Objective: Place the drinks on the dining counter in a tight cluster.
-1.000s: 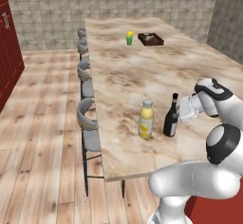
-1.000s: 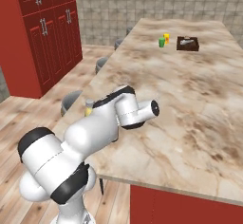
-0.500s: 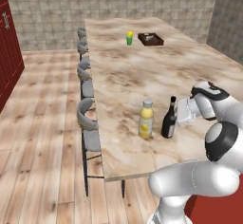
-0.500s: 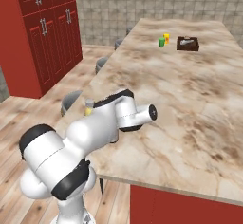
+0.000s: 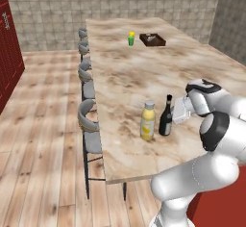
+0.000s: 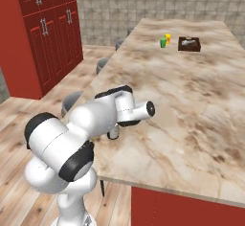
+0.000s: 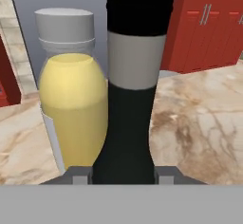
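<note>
1. Counter (image 5: 125,72): long beige marble top; grey stools (image 5: 89,118) lined along its left edge in the left base view; tiled wall behind; red cabinets (image 6: 45,28) off to the left in the right base view.
2. Juice (image 5: 147,120): stout yellow bottle, pale cap; upright on the counter near its near end; in my hand view (image 7: 73,99) it stands behind the wine, to its left, and overlaps it; whether they touch I cannot tell.
3. Wine (image 5: 166,117): dark, slim neck, grey label band; upright just right of the juice in the left base view; in my hand view (image 7: 130,99) it rises between my two finger tips.
4. My gripper (image 7: 123,173): level at the wine's shoulder, one tip on each side of the bottle and close against it; I am clasping the wine, with the bottle standing on the counter; from the left base view my hand (image 5: 182,109) sits just right of the wine.
5. Cups (image 5: 130,38): two, small, one green and one yellow; far end of the counter, well apart from the bottles.
6. Tray (image 5: 152,39): dark, shallow; just right of the cups in the left base view.
</note>
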Motion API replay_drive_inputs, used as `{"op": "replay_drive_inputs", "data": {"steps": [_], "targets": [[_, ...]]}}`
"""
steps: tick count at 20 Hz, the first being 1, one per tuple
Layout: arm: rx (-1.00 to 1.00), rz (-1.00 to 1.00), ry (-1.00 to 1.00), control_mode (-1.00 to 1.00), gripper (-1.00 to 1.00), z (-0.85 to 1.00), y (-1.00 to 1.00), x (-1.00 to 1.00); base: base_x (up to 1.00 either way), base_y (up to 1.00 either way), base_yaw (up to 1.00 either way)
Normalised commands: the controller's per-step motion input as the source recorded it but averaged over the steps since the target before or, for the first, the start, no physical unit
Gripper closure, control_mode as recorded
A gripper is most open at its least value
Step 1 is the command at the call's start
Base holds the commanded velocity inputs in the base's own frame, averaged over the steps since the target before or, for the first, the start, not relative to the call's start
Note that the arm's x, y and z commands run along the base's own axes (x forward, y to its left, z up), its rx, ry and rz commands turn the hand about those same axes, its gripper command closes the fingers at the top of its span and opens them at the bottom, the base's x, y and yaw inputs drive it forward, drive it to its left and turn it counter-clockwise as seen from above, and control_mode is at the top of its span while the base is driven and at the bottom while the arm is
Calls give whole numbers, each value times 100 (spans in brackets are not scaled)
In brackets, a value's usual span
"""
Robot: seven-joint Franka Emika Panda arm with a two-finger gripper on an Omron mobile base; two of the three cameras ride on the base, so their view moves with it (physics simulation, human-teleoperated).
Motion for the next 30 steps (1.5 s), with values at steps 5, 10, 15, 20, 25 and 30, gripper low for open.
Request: {"op": "replay_drive_inputs", "data": {"steps": [5, 10, 15, 20, 25, 30], "targets": [[0, 0, 0, -100, 100, -17, 1, 9, 0, 0, 0], [0, 0, 0, -100, 100, -32, 4, 3, 0, 0, 0], [0, 0, 0, -100, 100, -15, 2, 1, 0, 0, 0], [0, 0, 0, -100, 100, 0, 0, 0, 0, 0, 0], [0, 0, 0, -100, -100, 0, 0, 0, 0, 0, 0], [0, 0, 0, -100, -100, 0, 0, -3, 0, 0, 0]]}}
